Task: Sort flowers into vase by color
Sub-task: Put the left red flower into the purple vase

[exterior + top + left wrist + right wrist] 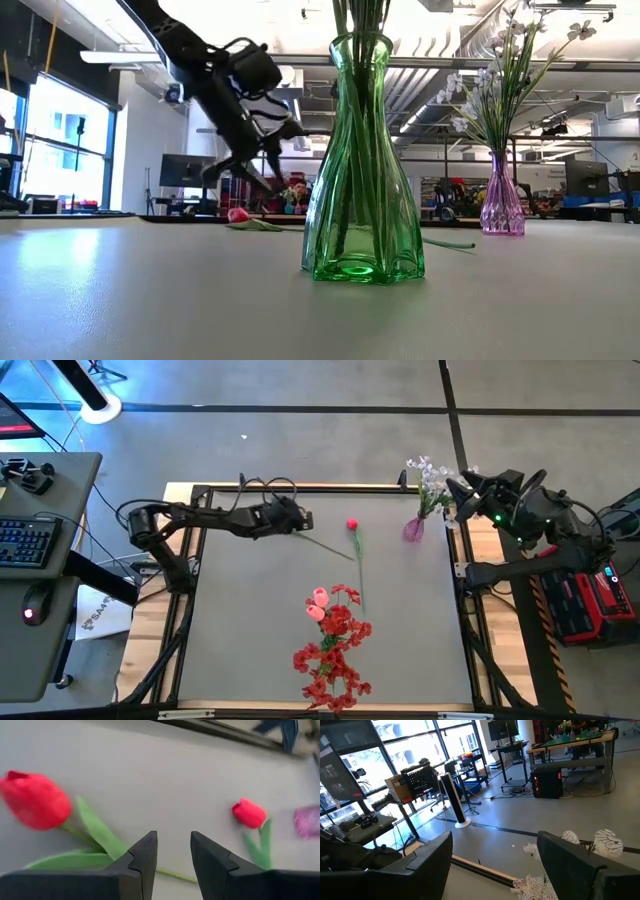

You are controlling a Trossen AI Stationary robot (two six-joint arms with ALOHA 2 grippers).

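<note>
Near the far side of the table (pixel 240 660), I see my left claw (pixel 173 851) low over a green stem (pixel 325 547), its 2 fingers spread a little and holding nothing. A red bud (pixel 35 800) lies close by, and 1 more red bud (pixel 248 813) farther off. My right claw (pixel 495 850) waits up high, spread wide, beside the white flowers (pixel 432 477) in the purple vase (pixel 413 528). The red flowers (pixel 335 645) and 2 pink buds (pixel 318 600) stand in the green vase (pixel 360 160) (near edge).

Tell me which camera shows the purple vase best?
The low view: the purple vase stands side-on, white sprays in it. The high view shows it small from above, the left wrist only a blurred edge, the right wrist not at all.
</note>
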